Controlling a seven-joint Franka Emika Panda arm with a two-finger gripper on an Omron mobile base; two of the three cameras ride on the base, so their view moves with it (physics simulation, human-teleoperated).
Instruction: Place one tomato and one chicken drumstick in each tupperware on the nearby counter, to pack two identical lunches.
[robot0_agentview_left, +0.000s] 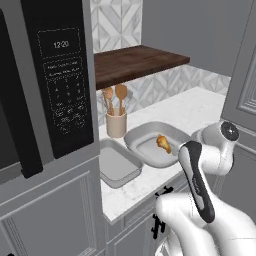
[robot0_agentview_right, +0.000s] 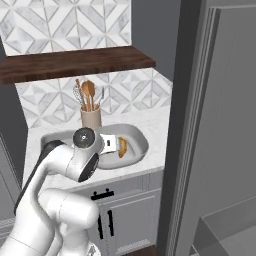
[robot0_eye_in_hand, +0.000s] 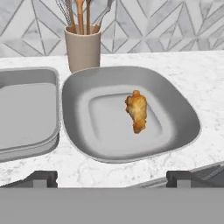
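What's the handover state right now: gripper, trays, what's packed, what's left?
Gripper: open, empty, low over the counter edge, facing the trays.
Wider tray: holds one chicken drumstick, no tomato.
Narrower tray: empty, sits beside the wider one, next to the utensil crock.
Done: one drumstick packed.
Left: a tomato for the wider tray; a tomato and a drumstick for the narrower one.

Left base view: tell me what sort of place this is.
A home kitchen, rendered. A microwave stands beside a marble counter that carries a crock of wooden utensils and two grey trays, one holding a drumstick.
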